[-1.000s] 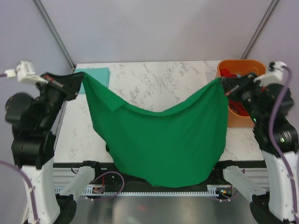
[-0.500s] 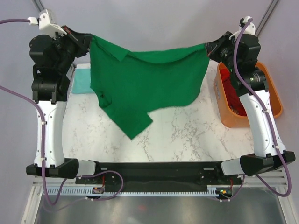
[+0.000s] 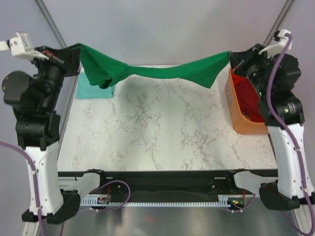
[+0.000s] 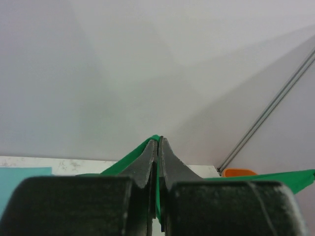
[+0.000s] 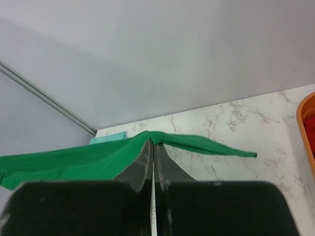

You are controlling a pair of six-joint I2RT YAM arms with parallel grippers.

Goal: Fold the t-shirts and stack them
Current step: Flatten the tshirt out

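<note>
A dark green t-shirt [image 3: 157,71] hangs stretched in the air across the far edge of the table, held between both arms. My left gripper [image 3: 80,49] is shut on its left end, which bunches and droops below the fingers; the cloth shows in the left wrist view [image 4: 133,157]. My right gripper [image 3: 230,56] is shut on its right end, and the cloth shows in the right wrist view [image 5: 83,162]. A pale teal t-shirt [image 3: 91,91] lies folded flat at the table's far left corner, partly under the green cloth. Dark red shirts [image 3: 248,101] lie in the tub.
An orange plastic tub [image 3: 236,120] stands at the table's right edge, under my right arm. The white marble table [image 3: 157,132] spreads below the hanging shirt. Metal frame poles rise at the back corners.
Both grippers have swung the green shirt up and away from me; it went from draping over the near table edge to a taut band at the far edge.
</note>
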